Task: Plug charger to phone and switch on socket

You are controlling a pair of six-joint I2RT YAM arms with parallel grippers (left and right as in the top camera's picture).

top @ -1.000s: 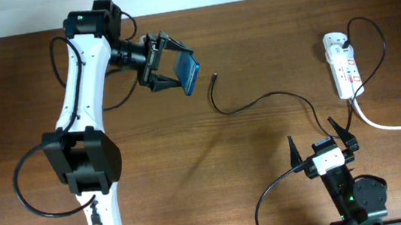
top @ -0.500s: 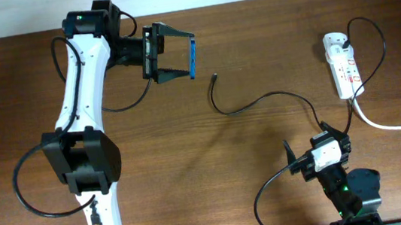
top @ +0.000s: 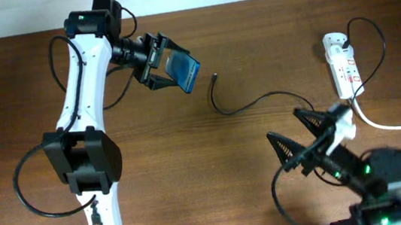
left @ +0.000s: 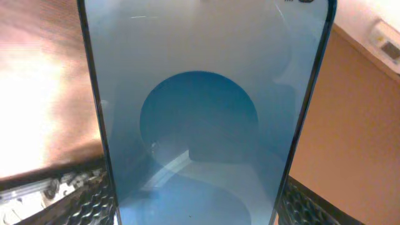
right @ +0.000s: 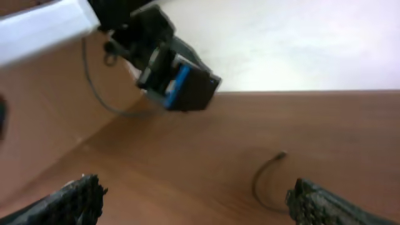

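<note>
left gripper [top: 183,72] clamped on the tilted phone [top: 190,67]; right gripper [top: 283,123] spread wide, charger [top: 254,103] tip lying ahead of its fingers, socket [top: 342,66] off to its right.

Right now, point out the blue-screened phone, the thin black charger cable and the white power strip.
phone [top: 189,73], overhead, screen centre.
charger cable [top: 214,74], overhead, plug tip.
power strip [top: 341,67], overhead, middle of body.

phone [top: 188,74]: blue screen | charger [top: 260,100]: black | socket [top: 343,67]: white, red marks | table [top: 191,159]: brown woodgrain
</note>
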